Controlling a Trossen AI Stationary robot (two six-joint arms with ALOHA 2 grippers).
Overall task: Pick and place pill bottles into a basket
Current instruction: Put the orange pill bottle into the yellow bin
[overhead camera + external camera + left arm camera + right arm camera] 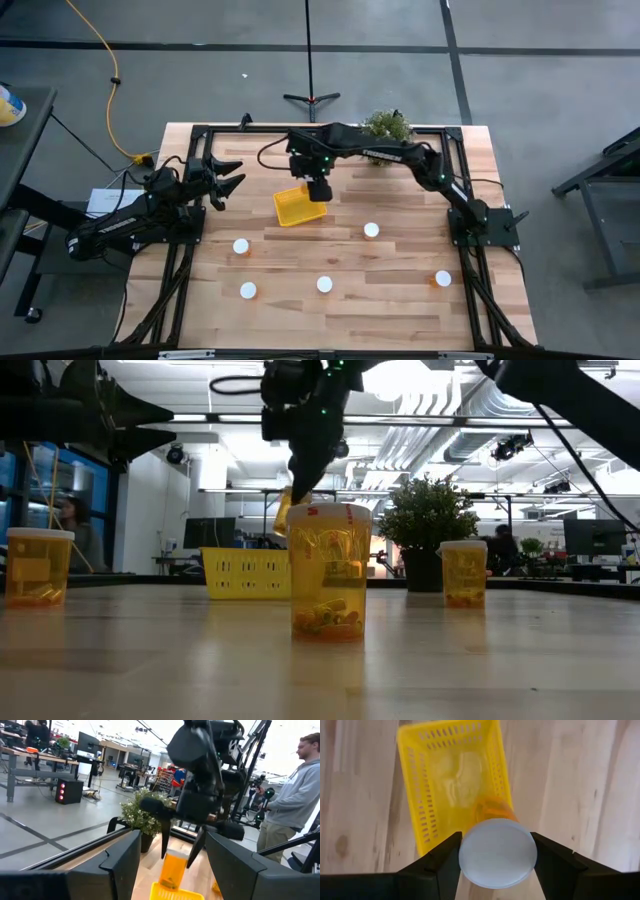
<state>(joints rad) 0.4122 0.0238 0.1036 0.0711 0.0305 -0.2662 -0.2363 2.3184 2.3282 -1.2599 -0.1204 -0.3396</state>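
My right gripper (318, 190) is shut on a pill bottle (492, 810) with a white cap and an orange body, held over the yellow basket (290, 210). In the left wrist view the bottle (174, 868) hangs just above the basket's rim (172, 894). Several other pill bottles stand upright on their bases on the table, among them three (241, 246) (324, 285) (371, 230). My left gripper (232, 182) is open and empty above the table's left side, pointing toward the basket. My right gripper pinches the bottle at its white cap (497, 852), one finger (442, 862) on each side. The fingers come from above, pointing down. The bottle hangs below them, nearly upright and lifted clear, its orange body (174, 868) over the basket.
A green potted plant (386, 126) stands at the table's far edge behind the right arm. More bottles stand near the front (248, 291) and at the right (443, 279). A person (295, 795) stands in the room beyond the table.
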